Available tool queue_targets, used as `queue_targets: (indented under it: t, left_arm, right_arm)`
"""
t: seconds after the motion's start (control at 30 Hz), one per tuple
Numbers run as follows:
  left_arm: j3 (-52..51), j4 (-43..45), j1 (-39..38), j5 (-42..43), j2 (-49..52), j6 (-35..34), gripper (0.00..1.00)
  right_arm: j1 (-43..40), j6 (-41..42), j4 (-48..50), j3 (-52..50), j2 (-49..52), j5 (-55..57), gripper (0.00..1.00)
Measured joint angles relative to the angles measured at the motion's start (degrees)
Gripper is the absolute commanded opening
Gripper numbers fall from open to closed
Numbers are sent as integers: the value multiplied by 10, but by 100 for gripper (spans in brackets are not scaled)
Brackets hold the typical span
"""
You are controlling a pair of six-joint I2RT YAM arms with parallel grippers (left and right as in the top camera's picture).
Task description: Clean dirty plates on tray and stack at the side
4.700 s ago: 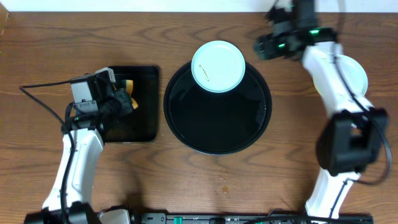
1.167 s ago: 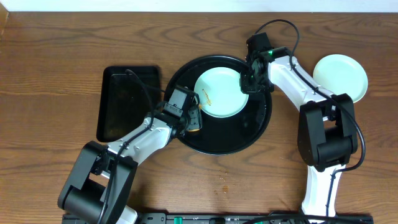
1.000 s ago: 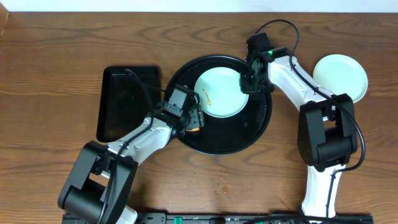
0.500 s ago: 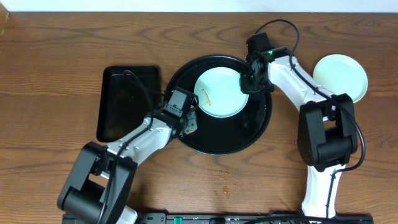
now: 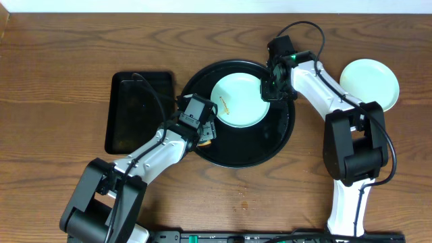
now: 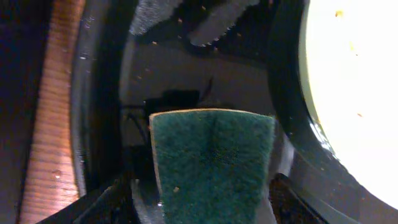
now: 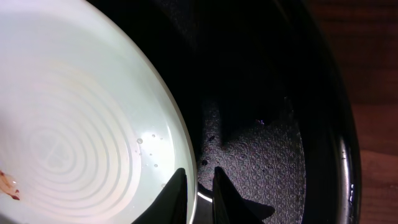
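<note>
Plate [image 5: 239,101]: pale blue, lying flat in the upper half of the round tray [image 5: 243,145], its far edge close to the tray's rim.
Smear [image 5: 225,105]: short brownish mark on the plate's left side.
Right gripper [image 5: 270,91]: at the plate's right edge; the wrist view shows its fingers [image 7: 176,196] nearly together with the plate's rim pinched between them.
Left gripper [image 5: 208,135]: low over the tray's left side, just beside the plate but apart from it.
Sponge [image 6: 211,162]: green face up, between the left jaws, which stand wide; whether they press on it, I cannot tell.
Second plate [image 5: 369,82]: pale blue, on the table [image 5: 54,81] at the right, well apart from the round tray.
Rectangular tray [image 5: 135,111]: black, left of the round tray.
</note>
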Motion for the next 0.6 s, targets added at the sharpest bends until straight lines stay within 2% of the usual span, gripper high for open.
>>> queue_targets:
  t: [0.2,0.37,0.6]
  left_arm:
    - [0,3,0,-15,0,1,64]
    - [0,17,0,-17,0,1,50]
    - [0,23,0,-19,0,3,50]
  right_arm:
    - [0,0,0,0,0,0,13]
    - [0,0,0,0,0,0,13]
    - [0,0,0,0,0,0,13]
